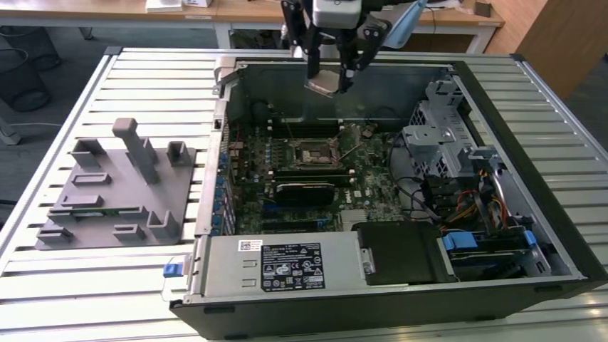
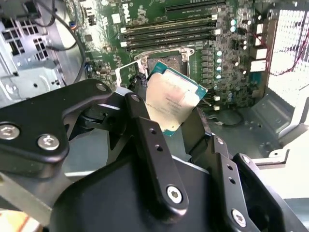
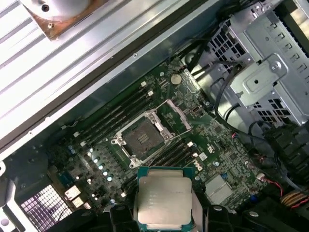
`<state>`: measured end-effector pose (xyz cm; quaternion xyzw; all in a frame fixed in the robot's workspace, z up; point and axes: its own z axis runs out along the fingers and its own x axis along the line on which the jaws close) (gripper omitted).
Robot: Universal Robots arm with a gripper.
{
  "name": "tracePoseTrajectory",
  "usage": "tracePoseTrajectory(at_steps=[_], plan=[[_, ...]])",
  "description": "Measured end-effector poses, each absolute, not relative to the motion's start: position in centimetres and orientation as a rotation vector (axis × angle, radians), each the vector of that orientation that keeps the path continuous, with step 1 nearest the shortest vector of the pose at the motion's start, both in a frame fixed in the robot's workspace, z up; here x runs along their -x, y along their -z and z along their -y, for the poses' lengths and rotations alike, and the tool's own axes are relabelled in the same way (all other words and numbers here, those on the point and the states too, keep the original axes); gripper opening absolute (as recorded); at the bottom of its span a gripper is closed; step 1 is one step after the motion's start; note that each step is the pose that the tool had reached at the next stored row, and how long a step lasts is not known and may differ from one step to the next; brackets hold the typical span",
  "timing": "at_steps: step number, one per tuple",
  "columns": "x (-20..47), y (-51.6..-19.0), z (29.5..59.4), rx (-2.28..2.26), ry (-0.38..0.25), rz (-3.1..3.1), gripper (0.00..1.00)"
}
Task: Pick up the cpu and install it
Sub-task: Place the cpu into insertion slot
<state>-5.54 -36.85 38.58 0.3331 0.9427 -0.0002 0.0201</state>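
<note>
With my black gripper clamped on the square silver-topped cpu, I judge it needs levelling and squaring to the empty metal-framed socket before lowering.

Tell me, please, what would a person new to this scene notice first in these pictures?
First, the gripper holds the cpu, a shiny square chip, in the air over the open computer case. Next comes the bare socket in the middle of the green motherboard. On the exterior view's left, a grey holder with upright posts lies on the slatted table.
</note>
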Motion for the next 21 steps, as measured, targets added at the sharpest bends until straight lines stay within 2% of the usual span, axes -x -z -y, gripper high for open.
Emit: tracePoseTrajectory(at_steps=[21], plan=[[5.5,-37.0,36.8,-1.547,0.012,-2.689,0.53]])
